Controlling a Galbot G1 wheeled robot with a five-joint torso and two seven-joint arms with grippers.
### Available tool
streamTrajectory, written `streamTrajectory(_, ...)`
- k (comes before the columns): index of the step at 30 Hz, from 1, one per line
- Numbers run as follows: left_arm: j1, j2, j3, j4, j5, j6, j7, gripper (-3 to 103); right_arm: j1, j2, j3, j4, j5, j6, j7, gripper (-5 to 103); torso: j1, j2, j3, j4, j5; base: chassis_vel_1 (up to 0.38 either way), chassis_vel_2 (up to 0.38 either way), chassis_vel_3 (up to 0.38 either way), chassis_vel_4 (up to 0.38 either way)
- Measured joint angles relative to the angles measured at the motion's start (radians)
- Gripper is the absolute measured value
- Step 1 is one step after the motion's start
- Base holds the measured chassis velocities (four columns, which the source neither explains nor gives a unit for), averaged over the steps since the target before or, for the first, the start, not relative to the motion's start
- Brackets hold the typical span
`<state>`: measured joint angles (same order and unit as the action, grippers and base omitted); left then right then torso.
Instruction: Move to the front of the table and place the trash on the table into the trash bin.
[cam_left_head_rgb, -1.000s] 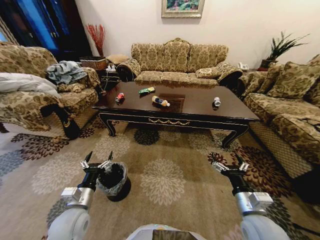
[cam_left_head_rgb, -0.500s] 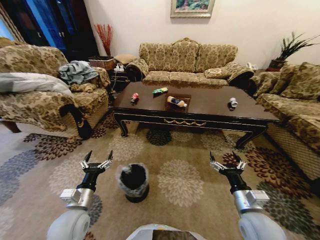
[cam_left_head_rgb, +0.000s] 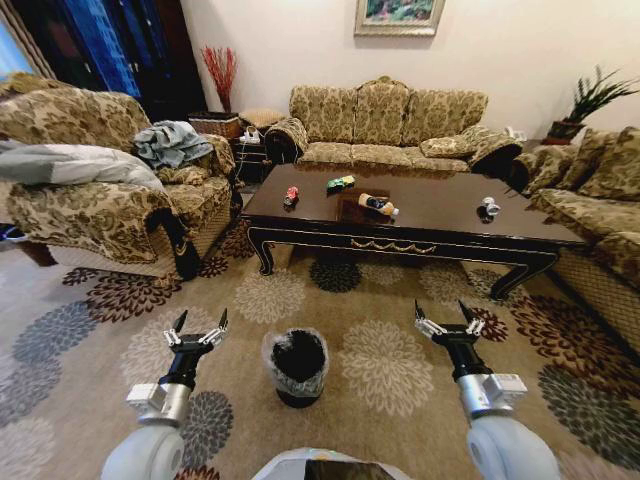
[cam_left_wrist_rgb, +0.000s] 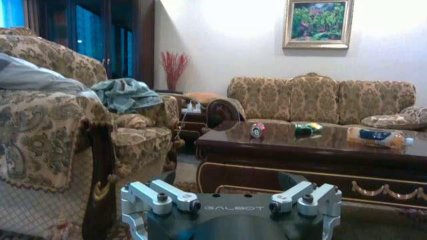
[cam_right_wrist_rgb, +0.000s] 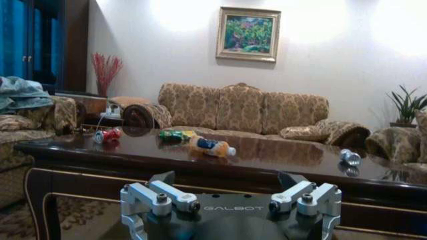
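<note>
Trash items on the table (cam_left_head_rgb: 520, 226): four; one red can (cam_left_head_rgb: 291, 196), one green wrapper (cam_left_head_rgb: 340, 183), one orange-and-blue bottle (cam_left_head_rgb: 377, 205), one silvery can (cam_left_head_rgb: 489, 208)
Trash bins: one (cam_left_head_rgb: 298, 366), lower centre of the head view
Sofas: three; one at upper centre (cam_left_head_rgb: 385, 125), one at left (cam_left_head_rgb: 95, 205), one at right edge (cam_left_head_rgb: 605, 215)
Framed pictures: one (cam_left_head_rgb: 399, 15), top
Grippers: two; left gripper (cam_left_head_rgb: 196, 331), right gripper (cam_left_head_rgb: 447, 320)

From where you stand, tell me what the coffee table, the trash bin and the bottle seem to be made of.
Coffee table: apparently dark brown wood with a glossy finish; the top mirrors the litter, and gold trim runs along the apron.
Trash bin: black, likely plastic, lined with a clear crinkled plastic bag folded over the rim.
Bottle: probably clear plastic, orange contents, blue label, lying on its side.
</note>
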<state>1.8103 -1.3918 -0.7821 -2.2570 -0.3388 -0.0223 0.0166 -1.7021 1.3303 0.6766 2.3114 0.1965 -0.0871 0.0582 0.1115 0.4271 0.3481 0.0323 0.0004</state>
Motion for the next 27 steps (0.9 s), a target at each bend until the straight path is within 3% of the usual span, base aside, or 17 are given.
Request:
streamTrajectory(16,-0.009,0.003,0.020,0.068,-0.048,0.017,0.043,100,-0.008,0.009,-0.009,0.007,-0.010,-0.002,-0.001,100,0.000,0.000,0.000,0.0001,-0.0003,0.000,0.000,0.000,0.000)
streamTrajectory(19,-0.026,0.005,0.025,0.095,-0.048,0.052,0.074,101,-0.008,0.011,-0.009,0.009,-0.010,-0.002,-0.001,100,0.000,0.000,0.000,0.0002,-0.0006,0.000,0.000,0.000,0.000)
streamTrajectory(21,-0.040,0.015,0.039,0.125,-0.044,0.121,0.095,89,-0.007,0.015,-0.008,0.008,-0.010,-0.002,-0.001,100,0.000,0.000,0.000,0.0002,-0.0005,0.000,0.000,0.000,0.000)
streamTrajectory(24,-0.057,0.020,0.056,0.155,-0.036,0.145,0.097,90,-0.006,0.020,-0.008,0.005,-0.010,0.000,-0.001,100,0.000,0.000,0.000,0.0002,-0.0002,0.000,0.000,0.000,0.000)
streamTrajectory(27,-0.086,0.021,0.081,0.208,-0.005,0.160,0.097,98,-0.008,0.027,-0.007,0.001,-0.010,0.002,-0.001,100,0.000,0.000,0.000,0.0002,-0.0006,0.000,0.000,0.000,0.000)
